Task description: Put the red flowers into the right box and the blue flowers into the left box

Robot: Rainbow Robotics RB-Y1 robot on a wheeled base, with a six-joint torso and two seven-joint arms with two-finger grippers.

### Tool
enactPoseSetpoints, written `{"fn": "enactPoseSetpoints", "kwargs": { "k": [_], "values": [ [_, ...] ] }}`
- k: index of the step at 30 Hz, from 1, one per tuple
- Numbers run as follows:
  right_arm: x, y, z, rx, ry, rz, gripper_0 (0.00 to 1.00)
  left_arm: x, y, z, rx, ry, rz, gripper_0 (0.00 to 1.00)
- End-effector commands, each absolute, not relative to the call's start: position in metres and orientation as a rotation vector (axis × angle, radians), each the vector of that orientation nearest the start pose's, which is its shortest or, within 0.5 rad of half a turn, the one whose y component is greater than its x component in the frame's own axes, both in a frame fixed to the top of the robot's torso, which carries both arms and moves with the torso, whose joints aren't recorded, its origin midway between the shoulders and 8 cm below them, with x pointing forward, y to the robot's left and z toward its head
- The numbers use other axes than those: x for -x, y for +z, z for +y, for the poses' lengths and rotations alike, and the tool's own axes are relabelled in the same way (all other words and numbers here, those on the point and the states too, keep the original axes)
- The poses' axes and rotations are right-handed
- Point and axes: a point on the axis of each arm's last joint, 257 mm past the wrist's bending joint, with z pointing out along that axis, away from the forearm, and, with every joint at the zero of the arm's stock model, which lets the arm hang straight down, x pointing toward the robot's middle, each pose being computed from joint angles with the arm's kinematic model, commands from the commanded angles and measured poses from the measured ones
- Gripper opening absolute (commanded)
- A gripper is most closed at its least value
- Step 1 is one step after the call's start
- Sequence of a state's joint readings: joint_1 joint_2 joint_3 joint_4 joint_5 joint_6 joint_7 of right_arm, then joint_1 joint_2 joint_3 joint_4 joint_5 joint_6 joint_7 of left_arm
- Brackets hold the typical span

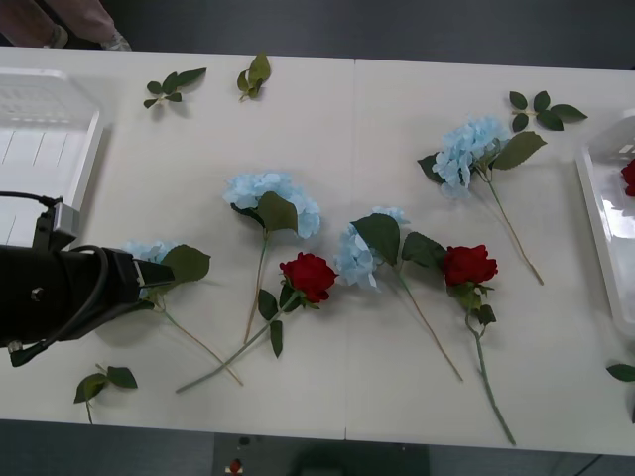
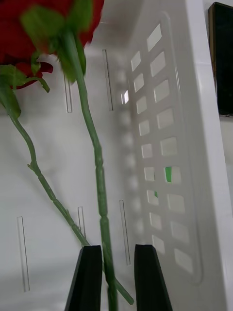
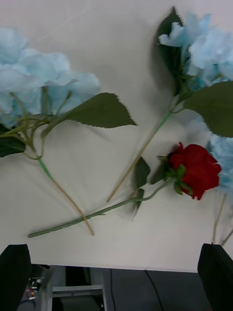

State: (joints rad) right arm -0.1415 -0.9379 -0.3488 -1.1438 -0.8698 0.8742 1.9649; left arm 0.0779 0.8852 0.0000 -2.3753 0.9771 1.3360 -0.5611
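Then, on the left, I had the left gripper (image 3: 116, 277) wide open beside the nearest blue flower (image 1: 149, 253), its stem running away toward the table's (image 1: 397, 119) near edge. Three more blue flowers and two red roses (image 1: 309, 275) lay across the white table. On the right, the right gripper (image 2: 118, 277) was partly open around a loose rose stem (image 2: 99, 184) over the right box (image 2: 194, 146), where another rose lay.

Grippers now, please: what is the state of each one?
Left gripper: open, holding nothing, over the table.
Right gripper: partly open around a red flower stem, over the right box.
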Motion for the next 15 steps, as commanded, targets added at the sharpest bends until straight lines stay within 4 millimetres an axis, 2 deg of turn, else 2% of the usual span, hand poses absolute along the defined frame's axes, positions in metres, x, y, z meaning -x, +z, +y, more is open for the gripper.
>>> {"fn": "enactPoseSetpoints", "kwargs": {
  "k": [1,2,6,15],
  "values": [
    [-0.458,-0.215,-0.664,-0.180,-0.327,2.291,0.97,-0.351,-0.224,0.237,0.553,-0.556,2.579,1.00],
    [-0.459,-0.215,-0.661,-0.180,-0.310,2.287,1.00,-0.352,-0.232,0.241,0.563,-0.532,2.587,1.00],
    [-0.463,-0.211,-0.649,-0.145,-0.284,2.298,1.00,-0.358,-0.245,0.249,0.578,-0.489,2.604,1.00],
    [-0.481,-0.175,-0.592,-0.017,-0.149,2.360,1.00,-0.372,-0.272,0.265,0.616,-0.404,2.647,1.00]
  ]
}}
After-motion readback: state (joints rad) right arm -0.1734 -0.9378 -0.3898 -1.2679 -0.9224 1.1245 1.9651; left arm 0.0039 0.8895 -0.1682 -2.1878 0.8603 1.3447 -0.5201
